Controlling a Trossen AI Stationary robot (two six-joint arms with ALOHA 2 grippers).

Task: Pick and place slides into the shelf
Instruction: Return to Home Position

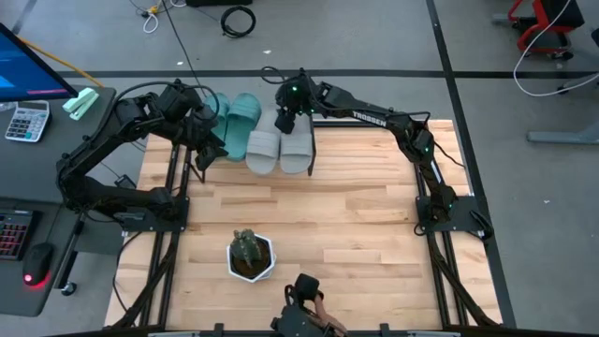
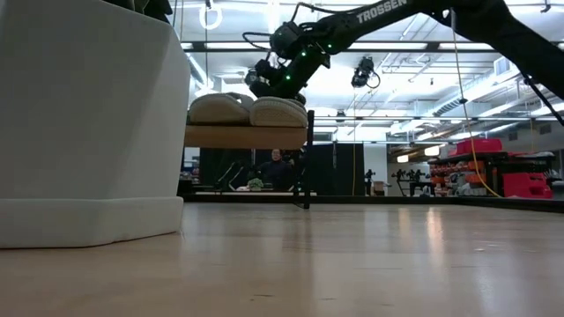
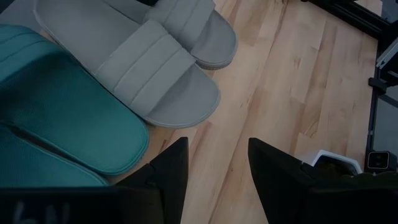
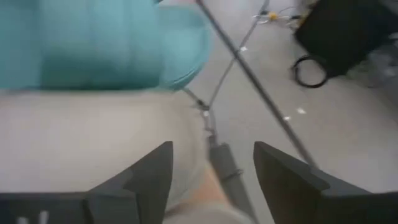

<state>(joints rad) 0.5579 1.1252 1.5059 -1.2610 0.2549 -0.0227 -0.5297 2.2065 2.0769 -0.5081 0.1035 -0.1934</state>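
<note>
The four slides lie side by side in one row on the shelf (image 2: 240, 136), soles down and ribbed straps up; the two teal slides (image 1: 245, 119) take the left end, one only partly in sight; the two grey slides (image 1: 265, 153) lie touching each other at the right. The shelf, a light wooden board on thin black legs, stands at the far edge of the tabletop (image 1: 328, 220).

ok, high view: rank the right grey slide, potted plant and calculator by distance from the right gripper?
1. right grey slide: far edge of the table, just under the right gripper.
2. potted plant: near edge, centre.
3. calculator: off the table, picture's far left.
</note>
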